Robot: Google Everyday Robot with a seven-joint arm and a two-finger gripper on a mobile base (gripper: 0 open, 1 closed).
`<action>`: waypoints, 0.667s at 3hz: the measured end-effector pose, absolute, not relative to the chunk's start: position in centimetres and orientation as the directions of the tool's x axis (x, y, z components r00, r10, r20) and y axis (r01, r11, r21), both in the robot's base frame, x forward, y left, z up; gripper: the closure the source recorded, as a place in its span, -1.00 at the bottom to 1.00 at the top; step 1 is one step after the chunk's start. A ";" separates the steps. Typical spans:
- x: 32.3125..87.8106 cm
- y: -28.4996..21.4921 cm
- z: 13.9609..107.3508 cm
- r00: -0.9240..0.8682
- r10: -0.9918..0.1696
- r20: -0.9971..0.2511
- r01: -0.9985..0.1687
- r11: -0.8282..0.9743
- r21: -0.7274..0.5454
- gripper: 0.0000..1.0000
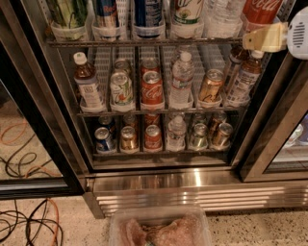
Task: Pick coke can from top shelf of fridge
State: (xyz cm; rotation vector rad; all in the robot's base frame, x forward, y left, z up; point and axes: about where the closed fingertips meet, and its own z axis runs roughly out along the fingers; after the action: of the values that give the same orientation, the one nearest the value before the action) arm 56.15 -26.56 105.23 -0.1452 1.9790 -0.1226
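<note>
The fridge [192,187] stands open in front of me with three wire racks of drinks. The top shelf [144,43] runs along the upper edge of the view and holds drinks in clear holders. The coke can [260,10], red with white script, stands at the far right end of that shelf, cut off by the top of the view. My gripper [263,37], cream-coloured on a white body, comes in from the right. It sits just below and in front of the coke can, at the level of the shelf's front rail.
On the top shelf, left of the coke can, stand a clear bottle [222,14] and several cans. The middle rack holds another red can [152,89], a gold can [211,86] and bottles. Black door frames [43,120] flank the opening. Cables [24,221] lie on the floor at left. A clear tub [159,228] is at the bottom.
</note>
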 end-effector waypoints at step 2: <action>59.2 -25.4 106.3 -0.369 -0.146 -0.918 -0.036 0.989 -0.143 -0.32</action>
State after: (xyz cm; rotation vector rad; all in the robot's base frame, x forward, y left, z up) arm 59.22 -25.43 106.29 -0.1300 1.9470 -0.1165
